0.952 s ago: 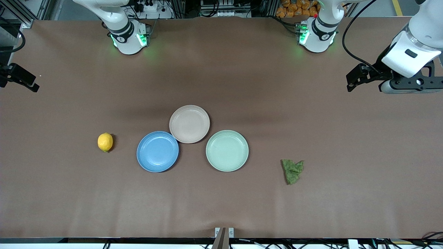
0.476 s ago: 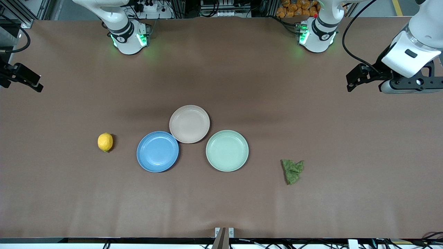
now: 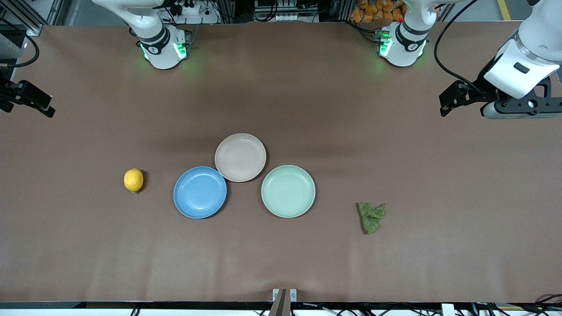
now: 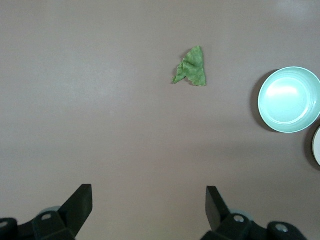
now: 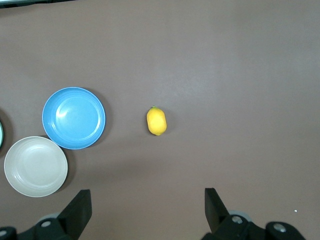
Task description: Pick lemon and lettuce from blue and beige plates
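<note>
The brown table holds empty blue and beige plates. The lemon and lettuce lie on bare cloth, well ahead of each gripper's wide-apart jaws, right gripper and left gripper, likely finished.

brightness: I had plenty of even overhead light, nothing dim
shadows: soft and short; the lemon dropped a small dark one, the blue plate a thin crescent
glare: mild white sheen inside the mint plate and blue plate
color cast: green glow spilled from the base lights onto the table
focus: everything looked sharp to me, wrist views a bit softer
</note>
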You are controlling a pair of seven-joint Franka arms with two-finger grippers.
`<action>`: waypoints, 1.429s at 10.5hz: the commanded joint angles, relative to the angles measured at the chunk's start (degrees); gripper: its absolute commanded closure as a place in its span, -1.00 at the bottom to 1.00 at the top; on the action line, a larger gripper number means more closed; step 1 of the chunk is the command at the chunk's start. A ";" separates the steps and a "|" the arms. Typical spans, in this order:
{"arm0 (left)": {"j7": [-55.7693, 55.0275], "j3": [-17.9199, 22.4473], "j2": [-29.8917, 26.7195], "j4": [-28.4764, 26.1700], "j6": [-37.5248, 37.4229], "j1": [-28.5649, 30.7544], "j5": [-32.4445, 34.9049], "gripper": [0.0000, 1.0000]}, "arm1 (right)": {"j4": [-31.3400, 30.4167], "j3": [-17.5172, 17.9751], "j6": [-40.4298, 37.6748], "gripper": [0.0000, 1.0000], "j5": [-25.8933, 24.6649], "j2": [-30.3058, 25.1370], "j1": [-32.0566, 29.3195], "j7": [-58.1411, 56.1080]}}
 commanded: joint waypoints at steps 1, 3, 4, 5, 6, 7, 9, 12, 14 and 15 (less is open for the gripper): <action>-0.14 -0.30 0.33 0.80 -0.50 0.13 1.40 -1.00 | 1.80 -0.33 -0.72 -1.00 -0.45 0.91 0.66 -0.14; -0.23 -0.30 0.33 0.80 -0.50 0.22 1.40 -1.00 | 1.80 -0.33 -0.72 -1.00 -0.53 0.91 0.57 -0.14; -0.14 -0.30 0.33 0.80 -0.50 0.22 1.40 -1.00 | 1.80 -0.33 -0.63 -1.00 -0.71 0.91 0.57 -0.14; -0.23 -0.30 0.33 0.80 -0.50 0.22 1.40 -1.00 | 1.80 -0.25 -0.54 -1.00 -1.58 1.00 0.66 -0.14; -0.14 -0.30 0.33 0.80 -0.50 0.22 1.40 -1.00 | 1.80 -0.25 -0.54 -1.00 -2.89 1.08 0.75 -0.23; -0.23 -0.30 0.33 0.80 -0.50 0.22 1.40 -1.00 | 1.80 -0.16 -0.54 -1.00 -2.91 1.08 0.75 -0.14; -0.14 -0.30 0.33 0.80 -0.50 0.22 1.40 -1.00 | 1.80 -0.16 -0.19 -1.00 -2.82 1.08 0.75 -0.14; -0.14 -0.30 0.33 0.80 -0.50 0.22 1.40 -1.00 | 1.80 -0.16 -0.01 -1.00 -2.73 1.17 0.75 0.04; -0.23 -0.30 0.33 0.80 -0.50 0.22 1.40 -1.00 | 1.80 -0.16 -0.01 -1.00 -2.47 1.17 0.75 0.21; -0.14 -0.30 0.33 0.80 -0.50 0.31 1.40 -1.00 | 1.80 -0.16 0.33 -1.00 -2.38 1.52 0.75 0.30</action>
